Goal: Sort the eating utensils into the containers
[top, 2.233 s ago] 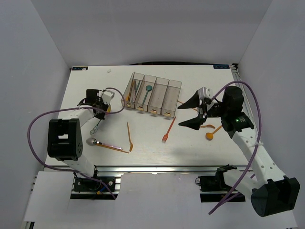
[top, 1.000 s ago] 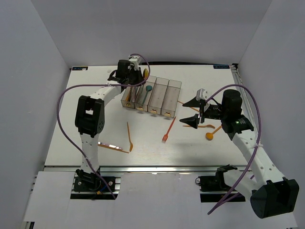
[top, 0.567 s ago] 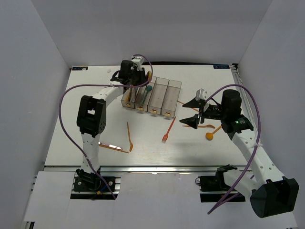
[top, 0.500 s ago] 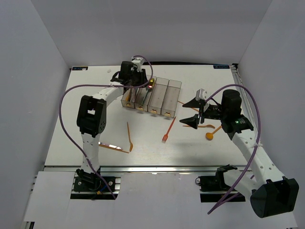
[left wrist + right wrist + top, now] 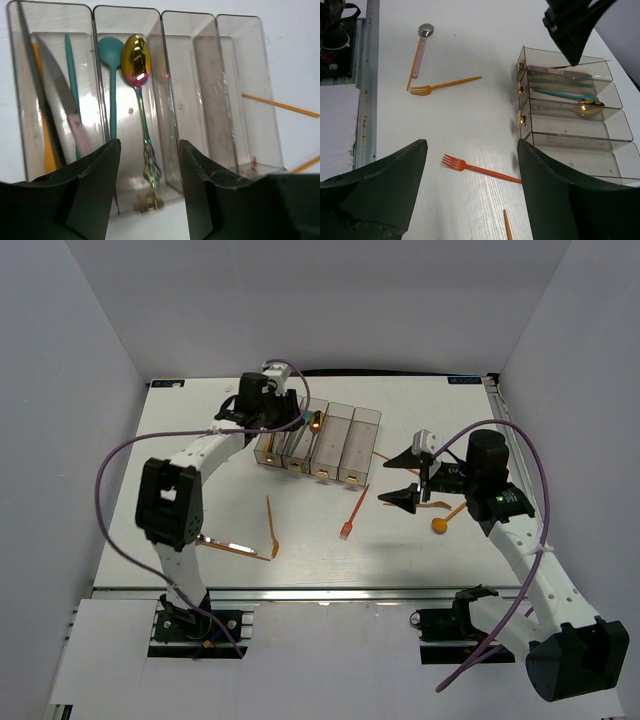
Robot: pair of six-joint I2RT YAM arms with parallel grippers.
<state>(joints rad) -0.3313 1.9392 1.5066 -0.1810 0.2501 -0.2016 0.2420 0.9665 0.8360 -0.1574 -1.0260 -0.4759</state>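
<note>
The four joined clear bins stand at the back middle of the table. In the left wrist view the bins hold a grey knife with teal and orange pieces in the first, and a teal spoon and an iridescent gold spoon in the second. My left gripper hovers open and empty over that end. My right gripper is wide open and empty above a red fork, which also shows in the right wrist view between its fingers.
On the table lie an orange fork, a pink-handled spoon, an orange spoon and an orange stick by the right bin. Purple cables loop over both arms. White walls enclose three sides.
My left arm swung from the left of the table to the bins with the iridescent spoon, let it go into the second bin and drew back a little. My right gripper barely moved.
</note>
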